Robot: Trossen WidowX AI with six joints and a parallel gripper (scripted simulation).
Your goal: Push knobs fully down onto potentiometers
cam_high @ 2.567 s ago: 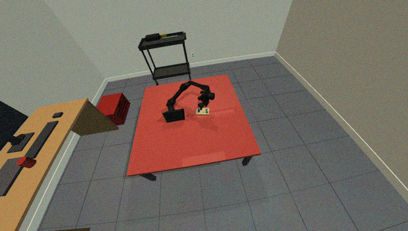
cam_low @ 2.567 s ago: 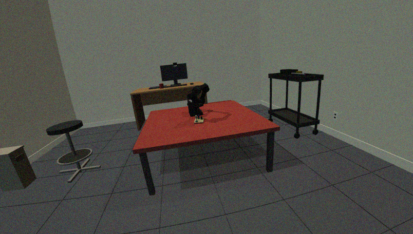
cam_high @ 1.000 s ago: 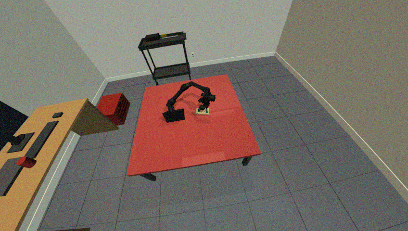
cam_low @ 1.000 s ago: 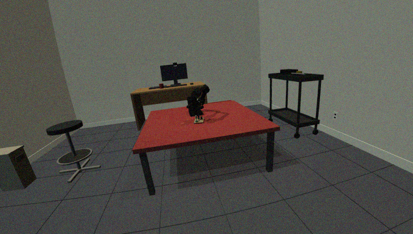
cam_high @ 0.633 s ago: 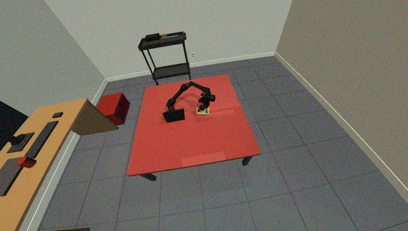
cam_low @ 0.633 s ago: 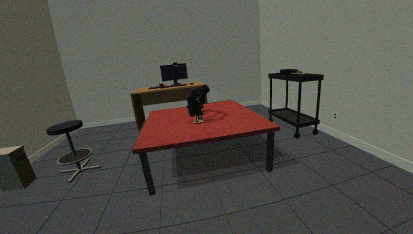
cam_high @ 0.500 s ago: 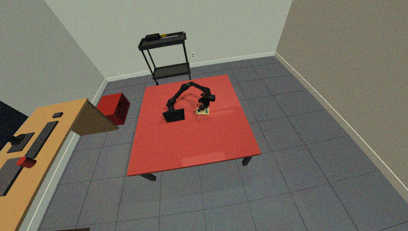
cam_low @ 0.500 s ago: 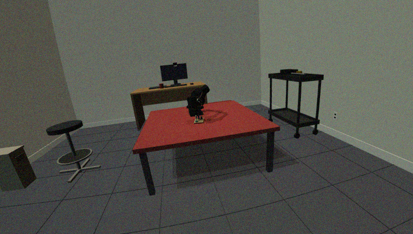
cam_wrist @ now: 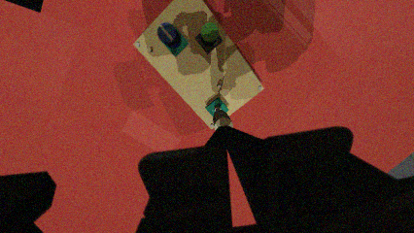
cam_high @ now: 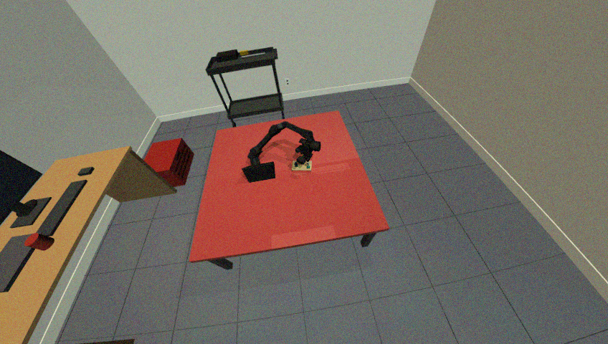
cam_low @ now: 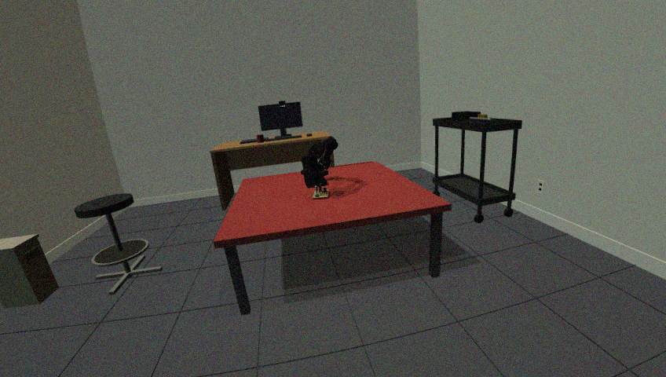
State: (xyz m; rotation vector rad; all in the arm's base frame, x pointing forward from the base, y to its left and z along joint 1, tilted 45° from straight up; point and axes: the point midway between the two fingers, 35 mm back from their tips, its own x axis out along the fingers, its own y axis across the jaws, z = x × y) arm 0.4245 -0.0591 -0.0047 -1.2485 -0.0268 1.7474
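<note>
- The circuit board (cam_wrist: 199,68), a tan rectangle, lies on the red table (cam_wrist: 73,121) just ahead of your fingertips, turned at an angle to them.
- On the board's nearest corner, right at the fingertips, you see a small teal potentiometer (cam_wrist: 216,106) with a pale knob (cam_wrist: 222,116) on it. The knob's near edge meets the dark fingertips; whether they press on it you cannot tell.
- At the far end of the board from the fingers sit two more parts side by side: a blue knob (cam_wrist: 168,34) to the left and a green knob (cam_wrist: 210,31) to the right.
- Your gripper (cam_wrist: 226,137) has its two black fingers drawn together at the tips, with only a thin wedge of red table showing between them lower down. They clamp nothing between them.
- From the top view, the arm (cam_high: 277,134) arches over from its dark base (cam_high: 259,171), and the gripper points down onto the board (cam_high: 302,165).
- From the exterior view, the gripper (cam_low: 318,183) stands directly above the board (cam_low: 320,193) near the middle of the table (cam_low: 374,205).
- Beyond the table you have a black cart (cam_low: 476,159), a wooden desk (cam_low: 261,151) with a monitor (cam_low: 280,117), and a round stool (cam_low: 111,228).
</note>
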